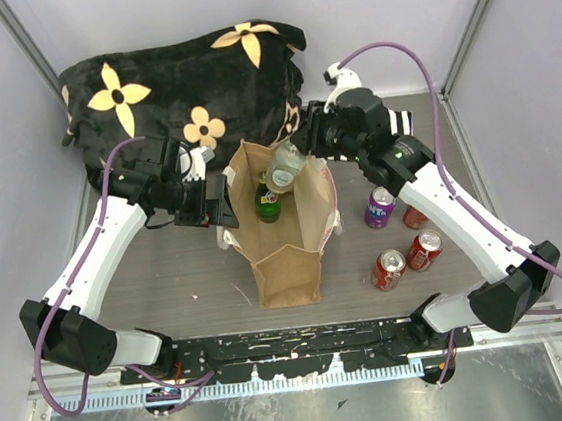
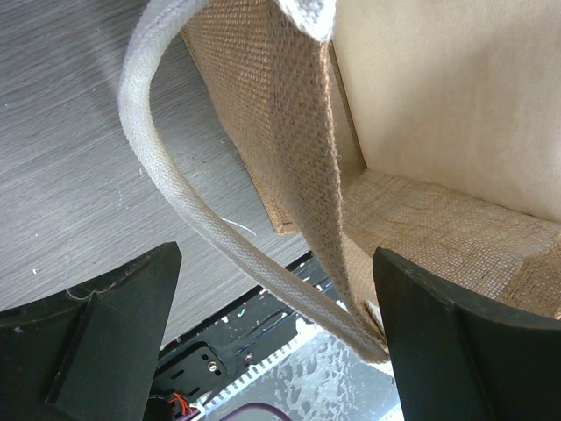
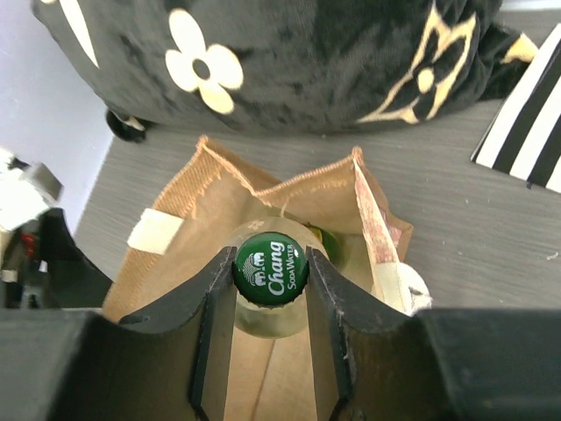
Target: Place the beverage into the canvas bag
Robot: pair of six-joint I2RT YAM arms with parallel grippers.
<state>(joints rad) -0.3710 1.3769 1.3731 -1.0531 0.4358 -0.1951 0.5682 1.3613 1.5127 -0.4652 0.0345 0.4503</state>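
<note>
While over canvas bag (image 1: 287, 270), clear bottle (image 3: 270, 267); green bottle (image 1: 268, 207) inside, cans (image 1: 379, 207) beside.

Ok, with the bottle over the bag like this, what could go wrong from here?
1. The right gripper holds the soda water bottle only near its cap; it might swing or slip.
2. A green bottle already sits in the canvas bag below; a drop could knock them together.
3. The left gripper straddles the bag wall with jaws open, so the bag may sag.
</note>
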